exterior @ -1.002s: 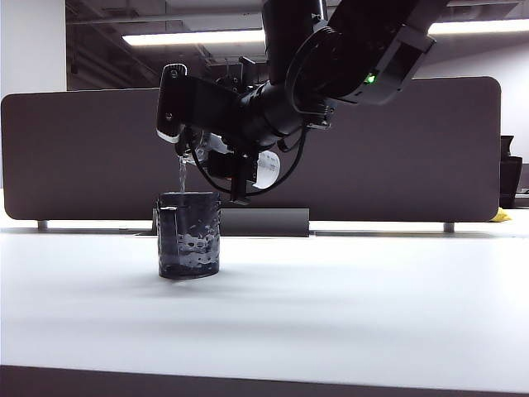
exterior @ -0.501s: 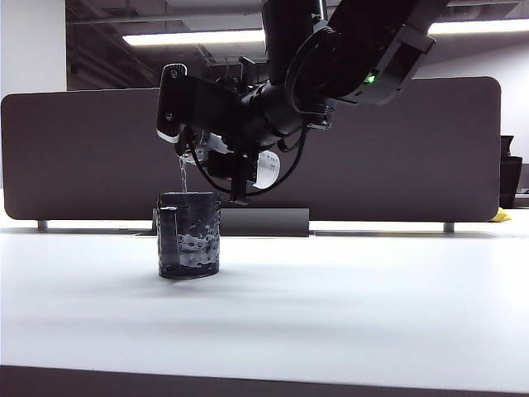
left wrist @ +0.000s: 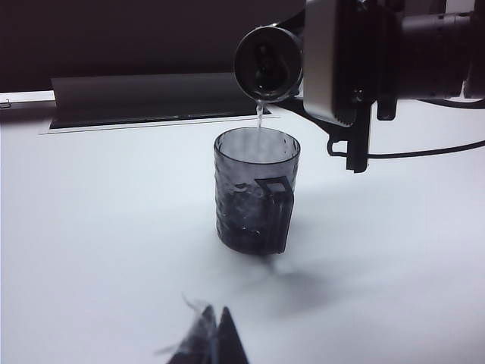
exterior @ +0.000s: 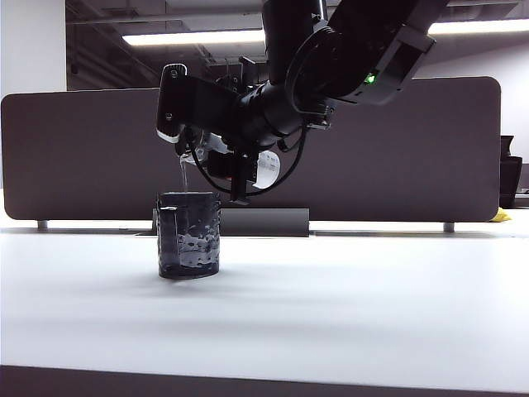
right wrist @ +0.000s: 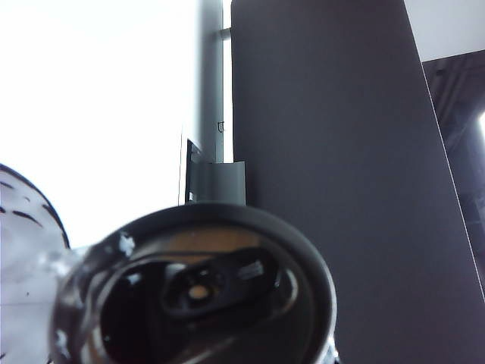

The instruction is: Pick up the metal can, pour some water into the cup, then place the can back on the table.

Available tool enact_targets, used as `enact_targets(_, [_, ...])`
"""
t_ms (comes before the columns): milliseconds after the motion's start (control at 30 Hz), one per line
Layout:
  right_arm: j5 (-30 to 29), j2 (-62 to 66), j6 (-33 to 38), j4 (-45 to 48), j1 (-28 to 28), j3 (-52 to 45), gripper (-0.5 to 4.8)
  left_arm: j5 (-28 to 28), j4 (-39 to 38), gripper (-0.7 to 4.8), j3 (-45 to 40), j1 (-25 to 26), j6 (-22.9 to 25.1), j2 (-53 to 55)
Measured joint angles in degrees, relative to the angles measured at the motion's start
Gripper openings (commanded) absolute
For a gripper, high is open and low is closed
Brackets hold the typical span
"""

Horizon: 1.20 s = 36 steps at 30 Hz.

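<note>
While a thin thread of water [exterior: 183, 175] falls from its open mouth, the metal can [exterior: 266, 168] lies tipped almost level above the cup [exterior: 189, 235], clamped in the right gripper [exterior: 216, 147], whose jaws are closed on its body. The can's pale end with small dark print shows right of the jaws in the exterior view, and its shiny mouth end left of them; from the left wrist view its round dark top [left wrist: 267, 63] faces the camera, just above and behind the cup's rim. The cup [left wrist: 255, 189] is short, dark and see-through, with a bumpy wall and a flat handle on its near side in that view; it stands upright on the table [exterior: 347, 314], left of the middle, and some water sits inside. The left gripper [left wrist: 211, 343] hovers low over the near part of the table, well apart from the cup, its fingertips pressed together

The table is plain white with a dark front edge. Behind it stands a dark rounded divider [exterior: 413, 157], and above that a long ceiling light [exterior: 194, 37] glows in a dim room
</note>
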Motion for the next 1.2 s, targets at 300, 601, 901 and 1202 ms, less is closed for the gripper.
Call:
enact_targets(300, [0.0, 0.0, 0.0, 0.0, 0.0, 0.0, 2.53, 0.0, 0.0, -0.05, 0.02, 0.0, 0.0, -0.02])
enact_targets(601, [0.09, 0.0, 0.0, 0.0, 0.0, 0.0, 2.53, 0.0, 0.0, -0.05, 0.02, 0.0, 0.0, 0.0])
enact_targets(901, [2.56, 0.0, 4.63, 0.02, 0.28, 0.0, 2.52, 0.0, 0.0, -0.05, 0.0, 0.0, 0.0, 0.0])
enact_targets(1202, [7.93, 0.0, 13.7, 2.03, 2.16, 0.0, 2.52, 0.0, -0.02, -0.05, 0.0, 0.0, 0.0, 0.0])
